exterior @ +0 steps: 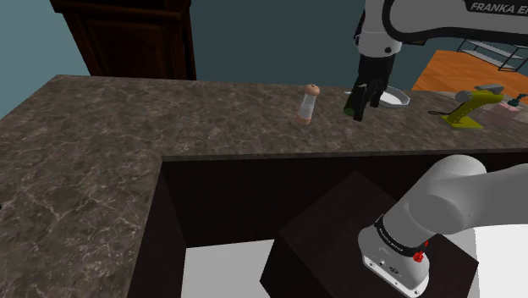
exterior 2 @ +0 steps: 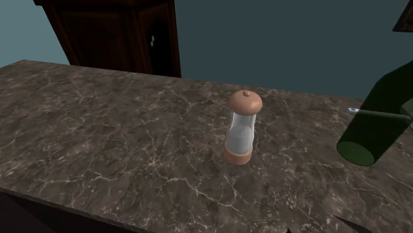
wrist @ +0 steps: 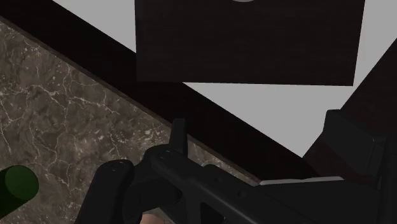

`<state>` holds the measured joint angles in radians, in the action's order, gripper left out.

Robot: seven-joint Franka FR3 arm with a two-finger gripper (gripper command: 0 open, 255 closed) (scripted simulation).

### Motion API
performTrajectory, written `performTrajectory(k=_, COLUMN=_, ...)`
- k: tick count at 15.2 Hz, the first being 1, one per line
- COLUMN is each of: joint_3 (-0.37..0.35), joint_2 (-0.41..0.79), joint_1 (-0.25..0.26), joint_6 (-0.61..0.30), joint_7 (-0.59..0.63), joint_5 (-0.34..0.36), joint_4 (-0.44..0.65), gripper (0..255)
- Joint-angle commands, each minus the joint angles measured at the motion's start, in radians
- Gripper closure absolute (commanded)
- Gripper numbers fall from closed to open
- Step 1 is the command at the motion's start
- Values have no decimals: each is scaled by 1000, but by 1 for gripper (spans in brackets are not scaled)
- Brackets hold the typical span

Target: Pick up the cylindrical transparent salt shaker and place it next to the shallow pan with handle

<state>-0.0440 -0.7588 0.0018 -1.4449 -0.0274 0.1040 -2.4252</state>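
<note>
The salt shaker (exterior: pixel 308 105) stands upright on the dark marbled counter (exterior: pixel 127 144); it has a clear body with a tan cap and base. The second exterior view gives it close up, the shaker (exterior 2: pixel 242 128) on the stone. My black gripper (exterior: pixel 368 96) hangs over the counter to the shoulder view's right of the shaker, well apart from it. Its fingers stand apart with nothing between them, as the wrist view's gripper (wrist: pixel 267 145) confirms. The shallow grey pan (exterior: pixel 398 99) lies just behind the gripper.
A dark green bottle (exterior: pixel 352 103) leans close beside the gripper; it is large at the second exterior view's right as the bottle (exterior 2: pixel 372 120). A yellow-green appliance (exterior: pixel 470 110) and a pink object (exterior: pixel 508 114) sit further right. A dark wooden cabinet (exterior: pixel 127 38) rises behind the counter.
</note>
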Motion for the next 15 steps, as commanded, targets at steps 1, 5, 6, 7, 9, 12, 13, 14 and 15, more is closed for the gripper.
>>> performTrajectory(k=1, joint_3=0, joint_2=0, joint_1=0, joint_6=0, joint_7=0, joint_5=0, joint_4=0, gripper=0)
performTrajectory(k=5, joint_3=46, joint_2=136, joint_1=-16, joint_6=-90, joint_7=-58, joint_5=41, joint_4=57, gripper=0)
performTrajectory(k=6, joint_3=57, joint_2=171, joint_1=-20, joint_6=-111, joint_7=-72, joint_5=50, joint_4=74, gripper=0)
performTrajectory(k=7, joint_3=67, joint_2=206, joint_1=-23, joint_6=-131, joint_7=-86, joint_5=57, joint_4=93, gripper=0)
performTrajectory(k=9, joint_3=86, joint_2=278, joint_1=-29, joint_6=-167, joint_7=-114, joint_5=69, joint_4=134, gripper=0)
performTrajectory(k=12, joint_3=112, joint_2=387, joint_1=-37, joint_6=-214, joint_7=-156, joint_5=82, joint_4=206, gripper=0)
performTrajectory(k=13, joint_3=120, joint_2=424, joint_1=-39, joint_6=-228, joint_7=-170, joint_5=84, joint_4=232, gripper=0)
performTrajectory(k=14, joint_3=128, joint_2=461, joint_1=-41, joint_6=-241, joint_7=-184, joint_5=86, joint_4=259, gripper=0)
performTrajectory(k=15, joint_3=135, joint_2=498, joint_1=-44, joint_6=-252, joint_7=-198, joint_5=87, joint_4=288, gripper=0)
